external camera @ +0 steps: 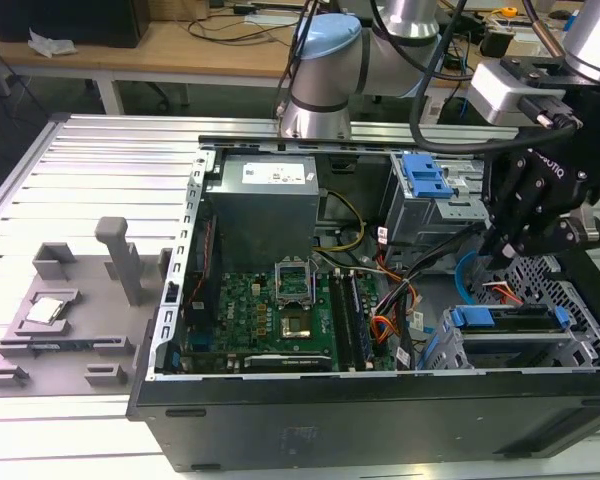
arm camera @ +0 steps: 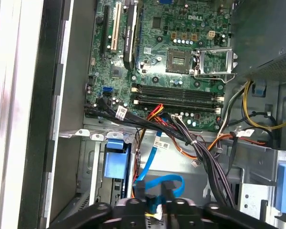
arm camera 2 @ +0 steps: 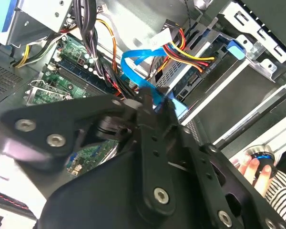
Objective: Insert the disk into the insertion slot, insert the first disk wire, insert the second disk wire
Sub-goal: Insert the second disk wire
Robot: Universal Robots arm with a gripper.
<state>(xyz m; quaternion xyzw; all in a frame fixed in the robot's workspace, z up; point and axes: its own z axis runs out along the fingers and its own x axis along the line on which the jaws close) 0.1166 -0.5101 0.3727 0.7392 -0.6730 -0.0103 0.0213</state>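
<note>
The disk (external camera: pixel 508 322) lies in the insertion slot (external camera: pixel 572 288), a perforated silvery cage at the exterior view's right, with its blue carrier (external camera: pixel 458 318) showing at the end. My black gripper (external camera: pixel 500 252) hangs just above that end. It is closing on the plug end of a flat blue disk wire (arm camera 2: pixel 133 64), which loops beside the fingers (arm camera 2: pixel 150 102). In the second wrist view a black plug (arm camera 2: pixel 204 64) with red, yellow and orange wires sits against the disk's edge (arm camera 2: pixel 193 83). The first wrist view shows the blue wire (arm camera: pixel 155 183) between my gripper (arm camera: pixel 155 206) and the carrier (arm camera: pixel 116 162).
The open computer case holds a green motherboard (external camera: pixel 270 305), a grey power supply (external camera: pixel 265 200) and a taller grey cage with a blue clip (external camera: pixel 425 180). Cable bundles (arm camera: pixel 200 152) cross beside the slot. A grey fixture (external camera: pixel 70 310) lies on the table. A person's hand (arm camera 2: pixel 252 167) holds a round device.
</note>
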